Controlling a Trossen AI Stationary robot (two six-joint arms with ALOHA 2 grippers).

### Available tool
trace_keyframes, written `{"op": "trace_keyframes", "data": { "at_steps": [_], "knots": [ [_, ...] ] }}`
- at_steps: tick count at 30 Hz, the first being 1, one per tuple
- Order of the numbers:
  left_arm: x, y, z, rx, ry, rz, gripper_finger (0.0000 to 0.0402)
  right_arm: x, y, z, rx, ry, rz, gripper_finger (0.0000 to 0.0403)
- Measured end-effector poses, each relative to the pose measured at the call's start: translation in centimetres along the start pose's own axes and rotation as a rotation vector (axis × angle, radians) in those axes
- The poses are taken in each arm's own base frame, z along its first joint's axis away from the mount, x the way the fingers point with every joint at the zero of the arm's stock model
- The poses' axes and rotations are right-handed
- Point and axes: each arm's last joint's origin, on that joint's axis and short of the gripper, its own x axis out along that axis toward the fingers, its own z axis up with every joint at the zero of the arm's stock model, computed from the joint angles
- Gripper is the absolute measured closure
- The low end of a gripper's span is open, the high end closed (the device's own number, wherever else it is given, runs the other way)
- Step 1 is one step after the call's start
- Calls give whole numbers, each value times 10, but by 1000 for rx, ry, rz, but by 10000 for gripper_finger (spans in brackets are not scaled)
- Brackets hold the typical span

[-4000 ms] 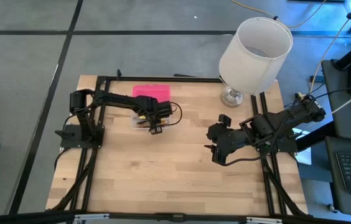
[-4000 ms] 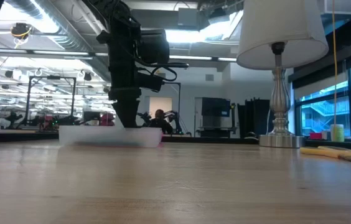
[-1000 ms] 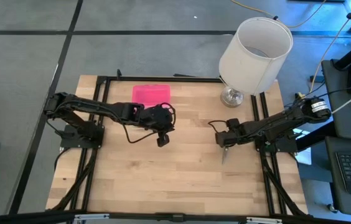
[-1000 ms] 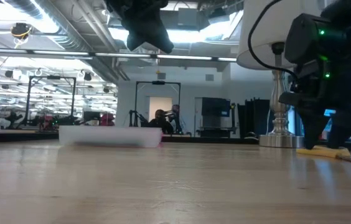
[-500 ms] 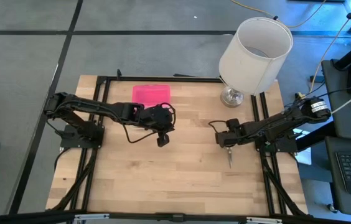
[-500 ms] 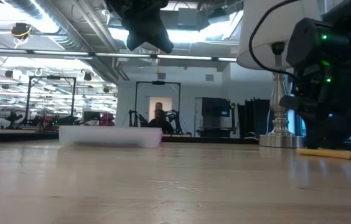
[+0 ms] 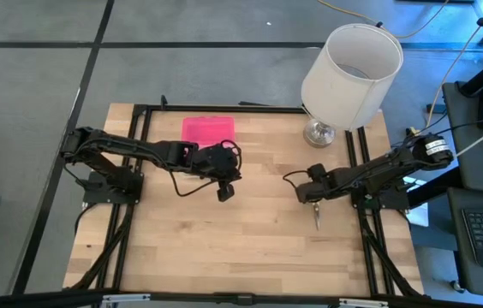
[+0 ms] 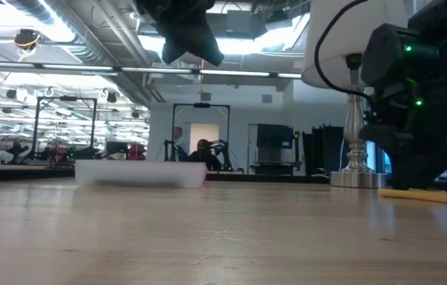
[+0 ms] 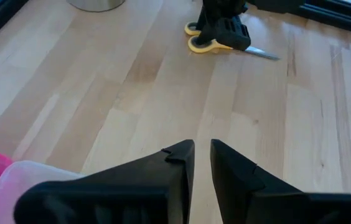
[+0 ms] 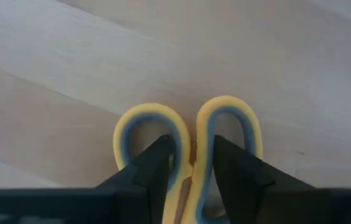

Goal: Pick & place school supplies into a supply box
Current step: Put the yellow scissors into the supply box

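The yellow-handled scissors lie flat on the table to the right of centre, blades toward the near edge. They also show in the low view and the left wrist view. My right gripper is down on their handle loops. My left gripper hangs in the air near the table's middle, shut and empty. The supply box lies open behind it, pink lid toward the far edge, and my left arm covers most of the clear base. No pens or pencils show. My right gripper comes at the scissors from above, pointing down. One fingertip stands in one handle loop and the other in the second loop. They are closing on the yellow inner bars where the loops meet. The scissors rest flat on the wood.
A large white lampshade on a metal foot stands at the far right corner, close behind my right arm. Black frame rails run along the table's left and right sides. Bare wood stretches from the middle to the near edge.
The scissors have turned about on the table: their blades swung from near-left to straight toward the near edge. My right gripper has come down onto the handle loops.
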Motion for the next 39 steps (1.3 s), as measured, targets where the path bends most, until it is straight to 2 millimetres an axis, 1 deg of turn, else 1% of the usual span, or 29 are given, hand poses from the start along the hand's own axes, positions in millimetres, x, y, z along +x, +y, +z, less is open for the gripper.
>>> {"op": "trace_keyframes", "data": {
  "at_steps": [5,12,16,21,25,27,29,33,35,39],
  "knots": [
    [0,-4,-1,-35,3,-8,356,0,1,0,-73,-13,5,320],
    [-2,-14,-5,-84,10,-34,357,-2,4,1,-153,-9,11,321],
    [-3,-22,-6,-123,0,-60,358,-15,17,7,-221,12,80,321],
    [-6,-36,-2,-129,-76,-125,355,-44,37,19,-319,-46,196,321],
    [-10,-46,1,-128,-133,-178,356,-76,55,32,-395,-119,302,321],
    [-16,-50,2,-129,-149,-203,357,-93,61,39,-439,-158,331,321],
    [-26,-55,3,-147,-166,-243,358,-114,65,47,-474,-209,366,321],
    [-55,-67,5,-157,-257,-282,359,-156,64,61,-530,-334,392,321],
    [-67,-73,5,-157,-313,-271,359,-181,62,68,-541,-421,439,321],
    [-77,-85,4,-124,-394,-280,359,-232,58,77,-573,-600,588,321]
  ]
}}
